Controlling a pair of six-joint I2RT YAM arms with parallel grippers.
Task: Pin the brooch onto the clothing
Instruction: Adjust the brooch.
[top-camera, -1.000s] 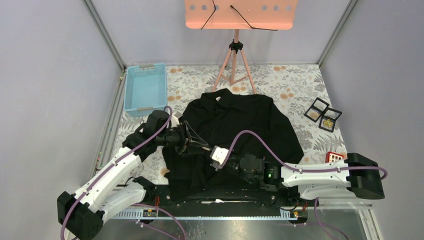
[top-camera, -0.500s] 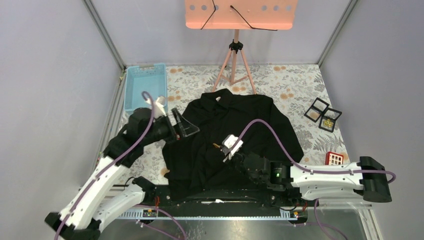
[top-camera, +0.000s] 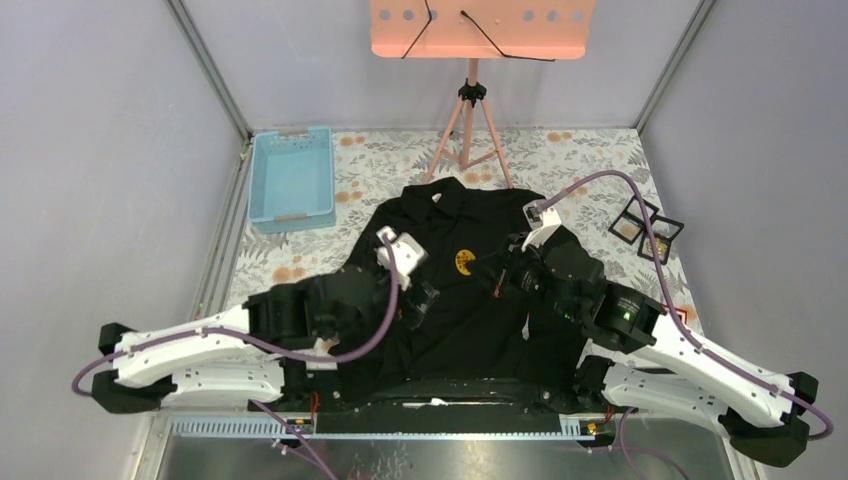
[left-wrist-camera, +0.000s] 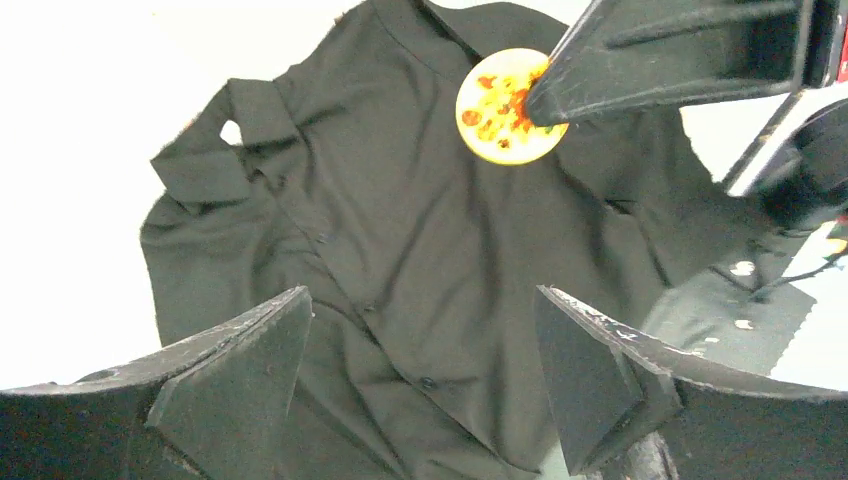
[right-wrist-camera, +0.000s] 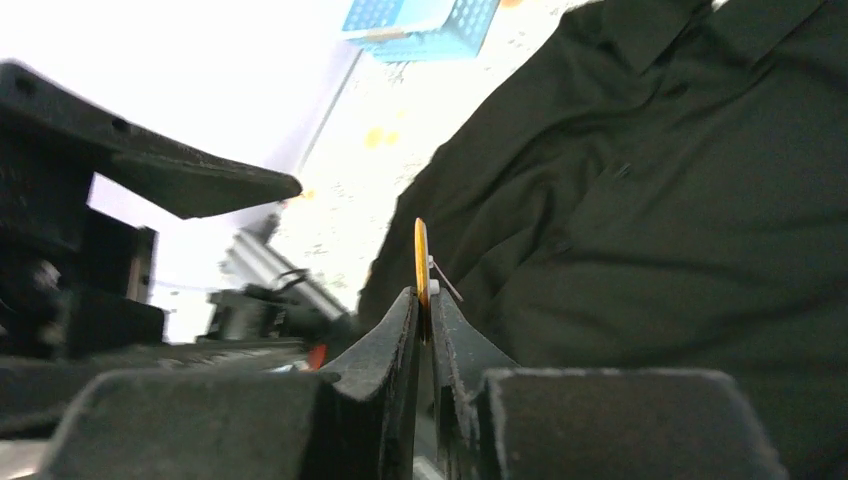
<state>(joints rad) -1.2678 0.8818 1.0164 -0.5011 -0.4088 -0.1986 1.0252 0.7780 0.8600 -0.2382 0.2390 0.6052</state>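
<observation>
**Brooch gripped, not yet pinned**

Top view: the brooch (top-camera: 465, 262) is clamped in the right gripper (top-camera: 482, 270) over the shirt (top-camera: 450, 330). The left gripper (top-camera: 418, 298) is held wide open just left of it. Nothing is seen in the tray (top-camera: 290, 180); what the boxes (top-camera: 645, 232) hold cannot be told.

Right wrist: the pin (right-wrist-camera: 446, 281) juts sideways, so the fabric is probably best bunched up first by the left gripper.

We saw that the left arm (top-camera: 190, 345) and the right arm (top-camera: 690, 360) wore white shells on their long links, with black joints between. A purple cable (top-camera: 610, 172) looped along each. The left hand (left-wrist-camera: 420, 295) and right hand (right-wrist-camera: 422, 300) had matte black, wedge-shaped fingers, and a white camera block (top-camera: 403, 250) sat at each wrist.
</observation>
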